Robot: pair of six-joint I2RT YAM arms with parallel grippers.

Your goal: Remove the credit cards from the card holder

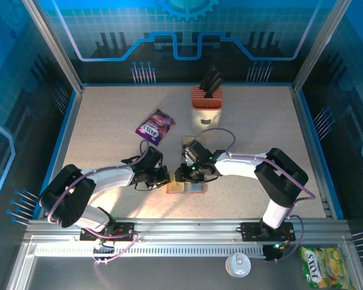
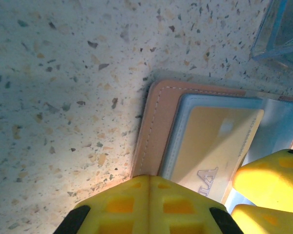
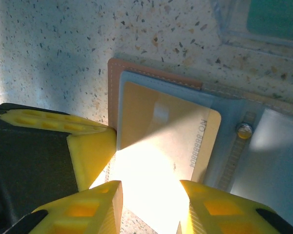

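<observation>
**Blue-walled cell: pin one side, draw from the other**

Seen from above, the speckled bench [image 1: 109, 121] carries the card holder [image 1: 196, 189] a little toward six o'clock of centre, lying open beneath both arms. The left pincer [image 1: 164, 179] meets it from nine o'clock, the right pincer [image 1: 184, 175] from three.

From the left wrist, the left pincer [image 2: 149, 204] is closed on the holder. Its joined tips sit at six o'clock, right at the holder's brown rim [image 2: 156, 126]. A tan-looking credit card [image 2: 210, 146] lies on the grey-blue lining toward three o'clock.

From the right wrist, the right pincer [image 3: 151, 209] has its jaws part-way apart at six o'clock, with the card's near end [image 3: 161, 141] between them. Glare hides whether the pads actually bite.

The step in hand looks to be drawing this card out. Done well, the left tips hold the rim so the holder cannot slide. The right pincer first secures a firm hold, then pulls the card flat along its own length toward six o'clock. Lifting too early risks the holder folding or following the card.
</observation>
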